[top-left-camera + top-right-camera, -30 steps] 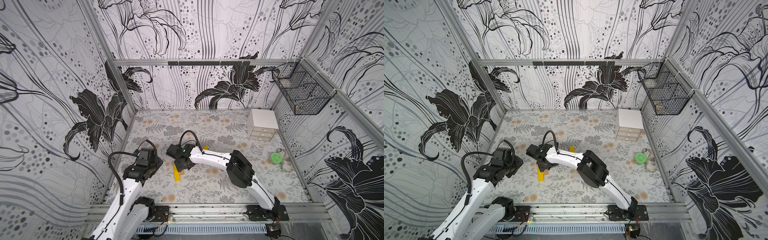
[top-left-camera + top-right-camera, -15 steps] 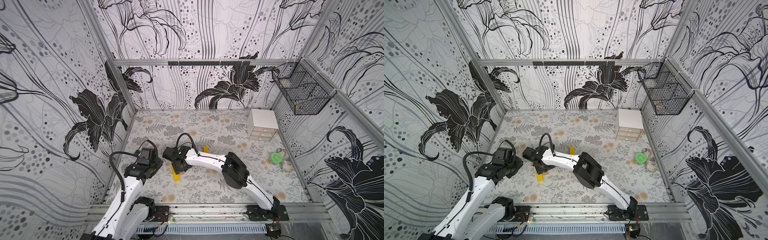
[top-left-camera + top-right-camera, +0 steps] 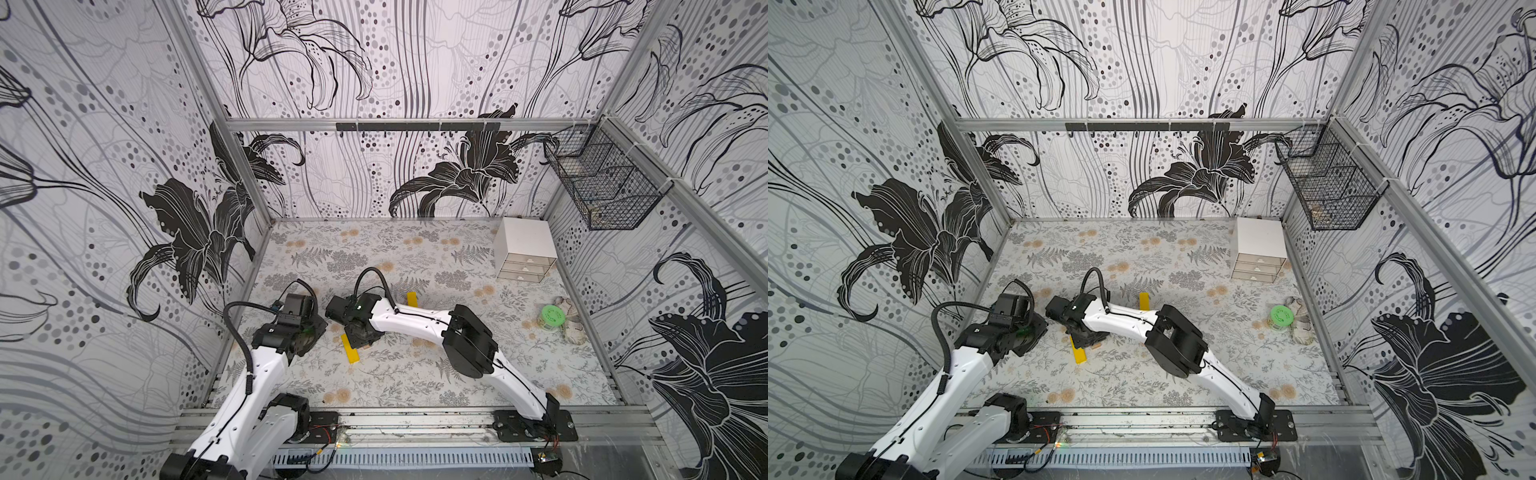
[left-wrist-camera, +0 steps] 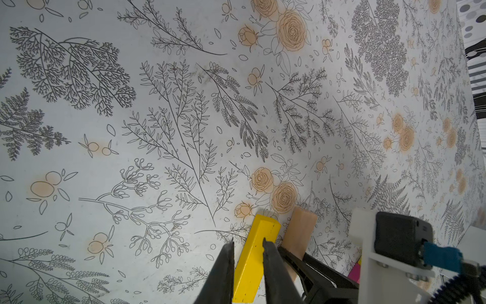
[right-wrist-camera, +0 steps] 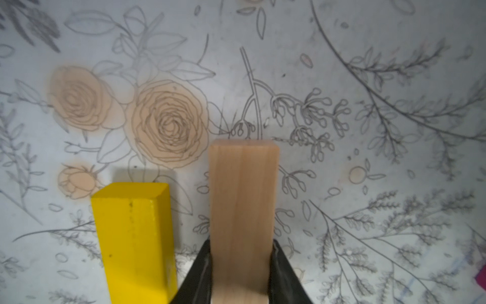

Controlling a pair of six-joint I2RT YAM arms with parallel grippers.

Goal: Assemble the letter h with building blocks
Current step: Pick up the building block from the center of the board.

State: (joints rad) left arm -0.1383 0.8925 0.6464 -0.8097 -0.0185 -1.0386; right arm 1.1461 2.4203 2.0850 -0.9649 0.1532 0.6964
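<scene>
Right hand (image 5: 241, 248) around outward-pointing tan block (image 5: 243, 189)

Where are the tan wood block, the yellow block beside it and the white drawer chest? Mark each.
tan wood block (image 5: 243, 197): right wrist view, top face.
yellow block (image 5: 134, 237): right wrist view, top face.
white drawer chest (image 3: 524, 237): a top view, top panel.

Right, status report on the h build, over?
Left claw shut on yellow block. Right claw shut on wood block, alongside it. Second yellow block lies apart; h unbuilt. Nothing blocking.
</scene>
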